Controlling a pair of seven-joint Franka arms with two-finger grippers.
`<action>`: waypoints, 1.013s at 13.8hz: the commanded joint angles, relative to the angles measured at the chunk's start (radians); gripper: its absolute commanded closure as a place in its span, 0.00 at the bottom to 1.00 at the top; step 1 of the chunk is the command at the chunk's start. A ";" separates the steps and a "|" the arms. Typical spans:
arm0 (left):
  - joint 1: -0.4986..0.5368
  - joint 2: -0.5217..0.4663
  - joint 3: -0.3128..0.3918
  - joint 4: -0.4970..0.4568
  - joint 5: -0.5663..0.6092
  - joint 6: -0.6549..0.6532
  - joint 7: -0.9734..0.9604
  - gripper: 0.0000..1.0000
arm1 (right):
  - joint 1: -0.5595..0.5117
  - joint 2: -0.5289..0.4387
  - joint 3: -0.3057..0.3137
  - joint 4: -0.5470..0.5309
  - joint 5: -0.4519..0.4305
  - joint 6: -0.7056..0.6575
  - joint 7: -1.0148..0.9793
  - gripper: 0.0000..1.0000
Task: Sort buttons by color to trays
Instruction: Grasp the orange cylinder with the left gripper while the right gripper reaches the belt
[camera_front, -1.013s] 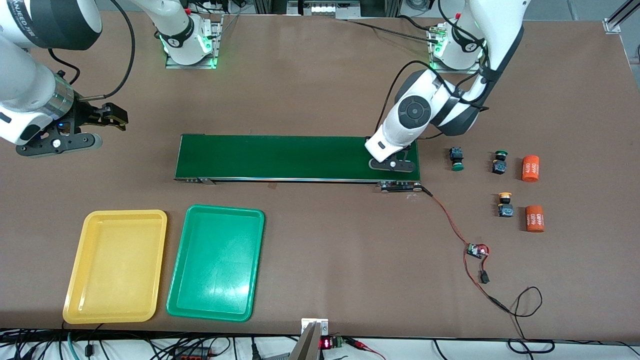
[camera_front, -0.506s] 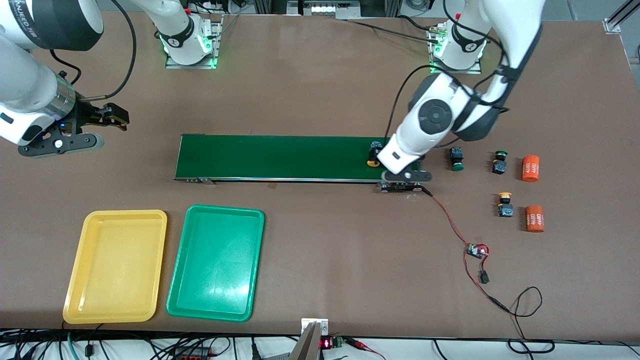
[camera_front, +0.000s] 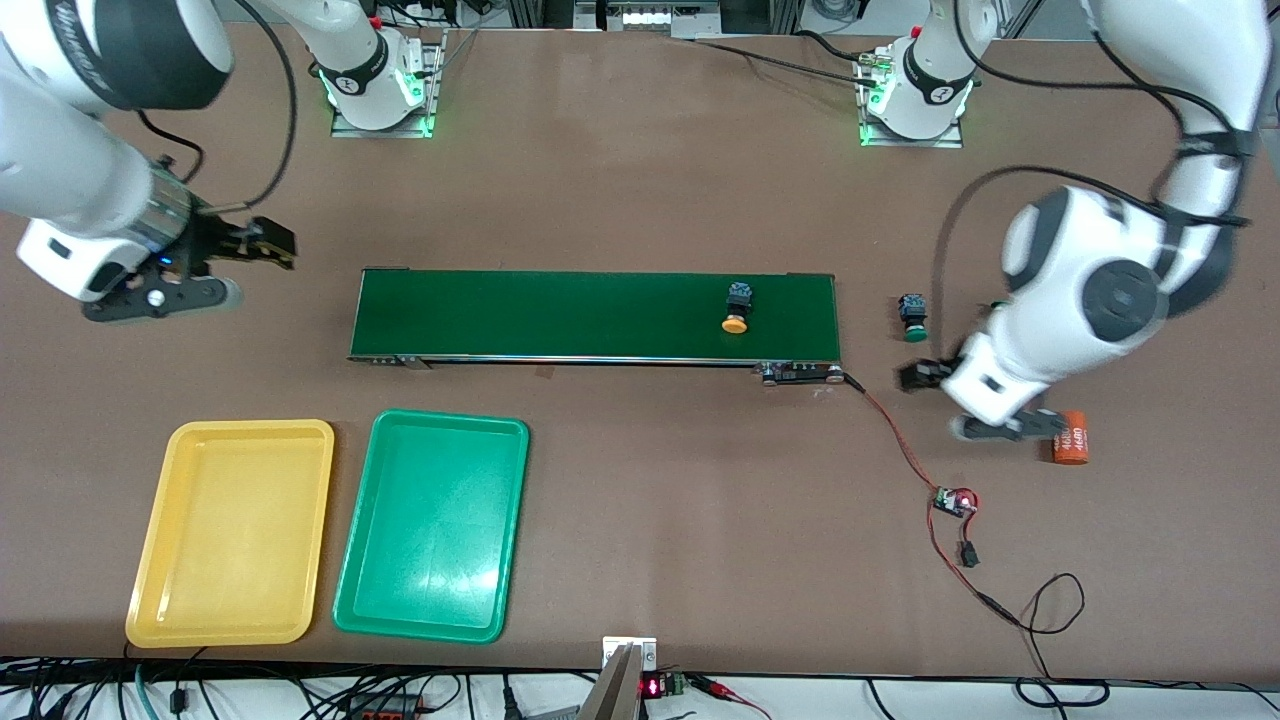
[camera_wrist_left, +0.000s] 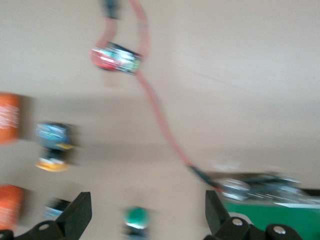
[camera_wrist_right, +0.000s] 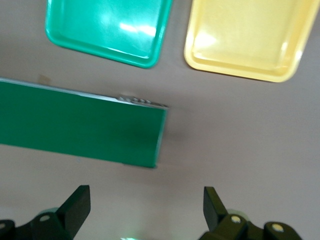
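Front view: the right gripper (camera_front: 160, 290), jaws wide and empty, waits over bare table beside the conveyor belt (camera_front: 560, 315); the yellow tray (camera_front: 232, 532) and green tray (camera_front: 432, 523) are both empty. A yellow-capped button (camera_front: 738, 306), released a moment ago, now lies on the belt, so it can ride toward the trays. The left gripper (camera_front: 1000, 428), jaws wide, has swung over the remaining buttons; one green-capped button (camera_front: 911, 316) shows. The orange cylinder (camera_front: 1071, 440) carries white print, apparently "4680".
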 joint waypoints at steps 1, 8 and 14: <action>0.095 0.124 -0.009 0.109 0.116 -0.013 0.131 0.00 | 0.026 0.015 -0.002 -0.042 0.019 0.071 0.050 0.00; 0.301 0.332 -0.011 0.168 0.258 0.241 0.362 0.00 | 0.026 -0.144 0.004 -0.311 0.025 0.239 0.033 0.00; 0.347 0.376 -0.011 0.097 0.252 0.300 0.398 0.28 | 0.022 -0.321 0.085 -0.618 0.091 0.430 0.195 0.00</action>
